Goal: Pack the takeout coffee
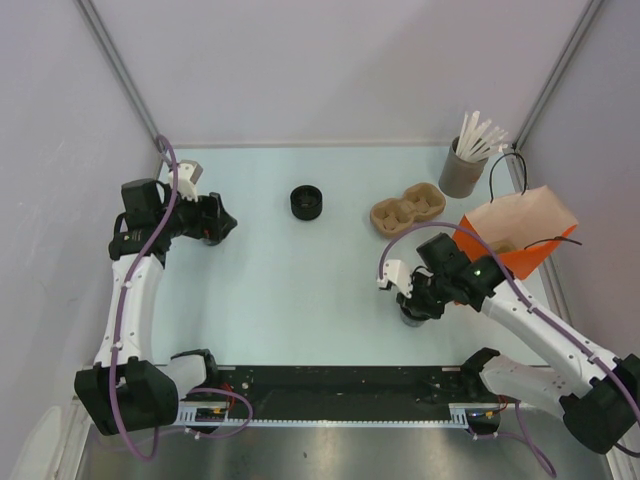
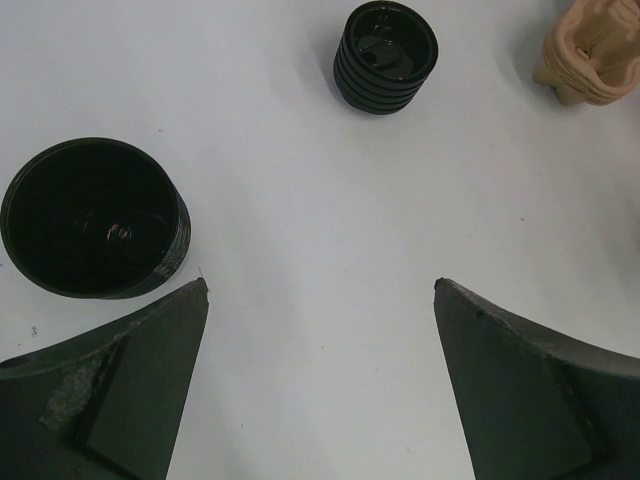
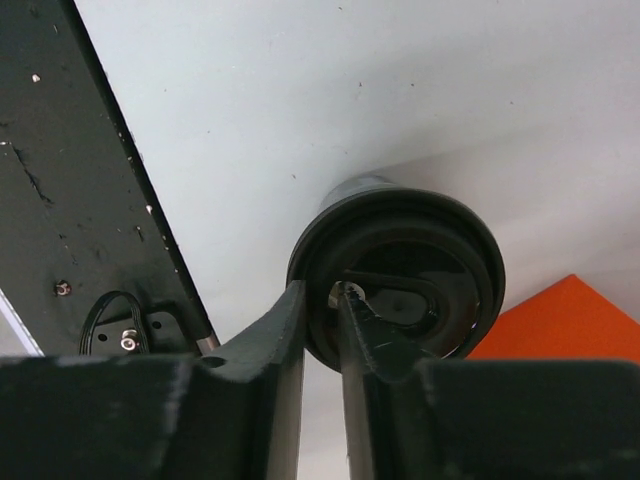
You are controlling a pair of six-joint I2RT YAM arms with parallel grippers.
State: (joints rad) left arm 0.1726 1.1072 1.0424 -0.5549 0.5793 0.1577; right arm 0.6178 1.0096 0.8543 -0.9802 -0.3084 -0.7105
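Inspector: Right pincer?
Me: My right pincer [image 3: 322,298] is at the lid of the coffee [image 3: 425,235], not gripping it. It stands on the table [image 1: 300,290] near the bag [image 1: 520,250].
Inspector: Left?
Me: My left pincer [image 2: 322,290] gapes wide.

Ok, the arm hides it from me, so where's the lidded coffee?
In the top view the takeout coffee sits right of centre, under the right gripper, just left of the orange bag.

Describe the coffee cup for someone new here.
Find the orange bag on the right. Just nearer the arm bases, under the right gripper, stands a small black cup. It alone has a lid; two black cups farther left are open.
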